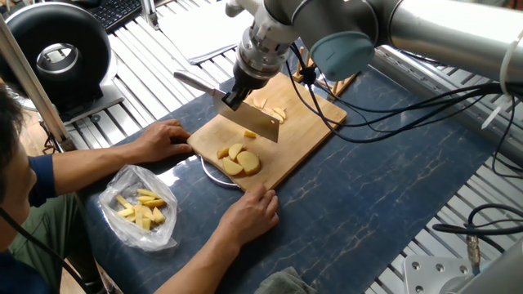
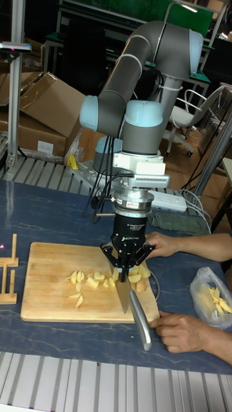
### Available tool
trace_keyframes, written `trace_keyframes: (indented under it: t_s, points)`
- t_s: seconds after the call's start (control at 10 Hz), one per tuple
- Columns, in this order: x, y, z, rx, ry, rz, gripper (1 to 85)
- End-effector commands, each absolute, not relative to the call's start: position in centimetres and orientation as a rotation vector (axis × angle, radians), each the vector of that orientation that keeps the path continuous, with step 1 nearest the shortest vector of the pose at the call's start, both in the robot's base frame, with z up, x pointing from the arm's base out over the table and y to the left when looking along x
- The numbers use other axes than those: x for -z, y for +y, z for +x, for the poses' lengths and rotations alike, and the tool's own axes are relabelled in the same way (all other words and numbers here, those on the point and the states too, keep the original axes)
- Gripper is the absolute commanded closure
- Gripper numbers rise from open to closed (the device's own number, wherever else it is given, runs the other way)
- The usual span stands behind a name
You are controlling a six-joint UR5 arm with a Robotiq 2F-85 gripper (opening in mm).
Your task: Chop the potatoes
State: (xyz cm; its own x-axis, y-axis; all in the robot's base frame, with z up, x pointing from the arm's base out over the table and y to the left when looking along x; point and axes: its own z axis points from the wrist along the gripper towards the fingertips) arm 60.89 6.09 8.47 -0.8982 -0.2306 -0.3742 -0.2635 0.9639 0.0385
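Observation:
My gripper point(image 1: 238, 91) point(image 2: 126, 270) is shut on a cleaver-style knife point(image 1: 257, 122) point(image 2: 124, 293). Its blade hangs edge-down just above the wooden cutting board point(image 1: 306, 124) point(image 2: 42, 287), and its handle point(image 1: 191, 80) point(image 2: 142, 326) points to the back left. The potatoes lie on the board in three spots. Rounded slices point(image 1: 239, 160) point(image 2: 138, 275) sit near the front edge, one small chunk point(image 1: 250, 134) lies under the blade, and thin cut sticks point(image 1: 270, 109) point(image 2: 86, 280) lie behind it.
A person's hands point(image 1: 166, 139) point(image 1: 250, 212) hold the board's near corners. A clear plastic bag of yellow pieces point(image 1: 142, 209) point(image 2: 210, 299) lies to the left. A wooden rack point(image 1: 328, 69) stands behind the board, and a black round device point(image 1: 57, 52) is at the far left. Cables run on the right.

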Motion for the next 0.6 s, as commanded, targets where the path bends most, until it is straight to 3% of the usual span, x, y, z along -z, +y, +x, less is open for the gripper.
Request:
trace_keyframes:
  t_s: [0.0,0.5]
  points:
    - [-8.45,6.12,61.02,-0.138,2.734,-0.346,84.7]
    - [-8.40,6.13,61.01,-0.141,2.732,-0.349,84.7]
